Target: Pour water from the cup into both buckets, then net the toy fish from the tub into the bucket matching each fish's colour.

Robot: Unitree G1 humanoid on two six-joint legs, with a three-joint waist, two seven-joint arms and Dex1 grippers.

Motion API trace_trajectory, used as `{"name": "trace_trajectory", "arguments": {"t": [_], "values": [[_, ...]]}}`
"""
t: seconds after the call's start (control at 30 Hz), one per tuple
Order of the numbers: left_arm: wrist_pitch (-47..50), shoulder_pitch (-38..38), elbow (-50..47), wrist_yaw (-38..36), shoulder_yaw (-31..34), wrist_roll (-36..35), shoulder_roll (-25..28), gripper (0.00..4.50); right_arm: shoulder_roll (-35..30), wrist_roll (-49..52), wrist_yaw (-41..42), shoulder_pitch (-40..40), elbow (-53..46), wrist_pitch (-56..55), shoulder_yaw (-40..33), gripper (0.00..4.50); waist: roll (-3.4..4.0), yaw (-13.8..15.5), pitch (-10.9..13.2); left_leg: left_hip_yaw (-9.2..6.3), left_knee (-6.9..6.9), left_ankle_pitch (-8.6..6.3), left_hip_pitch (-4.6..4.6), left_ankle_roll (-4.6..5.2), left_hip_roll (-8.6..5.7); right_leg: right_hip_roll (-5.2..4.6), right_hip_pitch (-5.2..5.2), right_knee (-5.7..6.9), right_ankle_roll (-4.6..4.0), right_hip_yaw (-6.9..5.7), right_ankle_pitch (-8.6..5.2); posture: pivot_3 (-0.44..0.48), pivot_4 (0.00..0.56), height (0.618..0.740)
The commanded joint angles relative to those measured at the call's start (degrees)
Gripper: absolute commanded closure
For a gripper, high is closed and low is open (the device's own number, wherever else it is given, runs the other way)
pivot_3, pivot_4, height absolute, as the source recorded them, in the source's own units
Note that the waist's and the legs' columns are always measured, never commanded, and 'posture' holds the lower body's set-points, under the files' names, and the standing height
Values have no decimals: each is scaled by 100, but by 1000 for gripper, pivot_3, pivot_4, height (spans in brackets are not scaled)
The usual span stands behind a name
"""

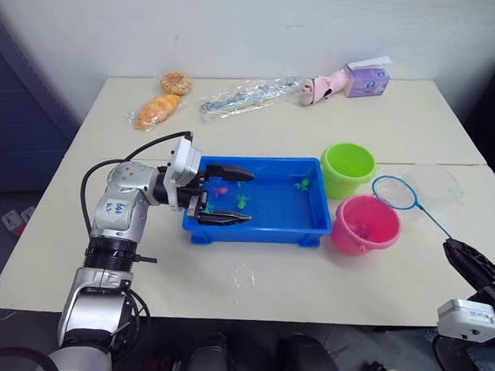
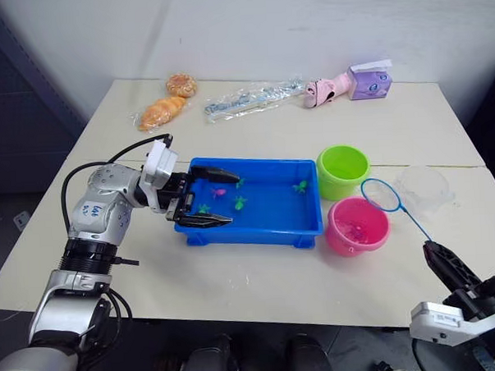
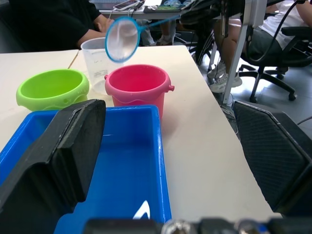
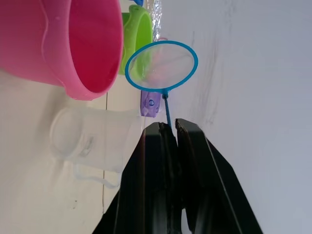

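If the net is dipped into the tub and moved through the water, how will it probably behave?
The net will probably wobble: the right hand holds only the far end of its thin wire handle. Its hoop looks small and sheer, so it seems light, though water may drag on it. The mesh is likely floppy, so a fish could slip out if the hoop tilts.

This looks like an office or robotics lab used for testing. Two pale worktops point(image 1: 252, 111) are pushed together against a plain white wall point(image 1: 248, 21). Beyond their right end, the left wrist view shows wheeled office chairs point(image 3: 273, 58), seated people point(image 3: 58, 24) and another desk carrying a phone point(image 3: 126, 5). Toys and packaged snacks point(image 1: 158, 110) lie about like test props.
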Motion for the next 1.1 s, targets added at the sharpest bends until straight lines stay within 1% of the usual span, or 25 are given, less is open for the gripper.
{"name": "trace_trajectory", "arguments": {"t": [0.03,0.07,0.13,0.17,0.27,0.33,0.4,0.47,0.57,0.63,0.77,0.93,1.1], "values": [[-194,9,137,-59,222,0,217,43,-344,2010,734,-42,-623,755,395,4500,0,-24,0,0,0,0,3,0,3,2,2,0,0,0,0,0,150,740],[-257,41,317,-88,347,0,379,43,-618,2877,1085,-196,-912,1329,738,4500,0,-44,0,1,0,0,4,0,4,2,2,2,0,0,0,0,150,740],[-381,114,594,-148,525,10,669,43,-1048,4189,1557,-508,-1361,2256,1261,4500,0,-140,0,2,-1,-1,15,1,8,2,11,3,0,2,0,0,150,740],[-440,145,693,-179,577,17,782,43,-1198,4624,1696,-653,-1527,2604,1423,4500,0,-153,0,1,-2,-1,19,2,11,3,12,6,0,1,0,0,150,740],[-590,264,938,-126,834,-3,1087,43,-1609,5373,1900,-1387,-1698,3807,2002,4500,-2,-131,1,-7,-6,-1,24,2,17,4,13,11,-6,-6,-3,0,150,740],[-608,324,1099,-22,1009,3,1300,43,-1840,5743,1984,-2088,-1643,4660,2533,4500,-6,-123,3,-8,-1,-2,21,5,15,0,13,10,-6,-7,-2,0,150,740],[-770,420,1264,-86,1103,77,1549,43,-2086,5753,2171,-2962,-1443,5403,3171,4500,-7,-122,2,-10,6,-8,13,15,14,-4,9,8,-7,-9,-2,0,150,740],[-826,573,1324,-157,1124,137,1752,43,-2089,5833,2194,-3780,-1257,6114,3695,4500,-8,-126,2,-11,8,-16,3,28,10,-9,2,6,-7,-11,-2,0,150,740],[-988,852,1349,-53,1198,236,1939,43,-1859,5689,2292,-4939,-866,6964,4591,4500,-7,-127,3,-17,6,-13,-6,22,9,-13,-5,4,-7,-19,-2,0,150,740],[-1069,1027,1246,-52,1207,290,2026,43,-1679,5556,2334,-5433,-687,7301,5033,4500,-7,-116,3,-19,6,-14,-11,21,8,-14,-8,2,-8,-23,-2,0,150,740],[-1170,1161,1100,-76,1185,361,2102,43,-1475,5400,2589,-5989,-462,7817,5654,4500,-7,-113,3,-24,9,-16,-26,25,3,-20,-18,5,-8,-31,-1,0,150,740],[-1130,1143,1001,-8,1147,394,2057,43,-1191,5232,2667,-6553,-160,8190,5895,4500,-7,-134,3,-22,11,-20,-26,33,-10,-33,-16,6,-7,-31,-1,0,150,740],[-1073,1144,941,103,1132,411,1981,43,-1046,5071,2779,-6940,81,8422,6056,4500,-7,-144,3,-20,3,-18,-26,27,-8,-30,-29,18,-7,-31,-1,0,150,740]]}}
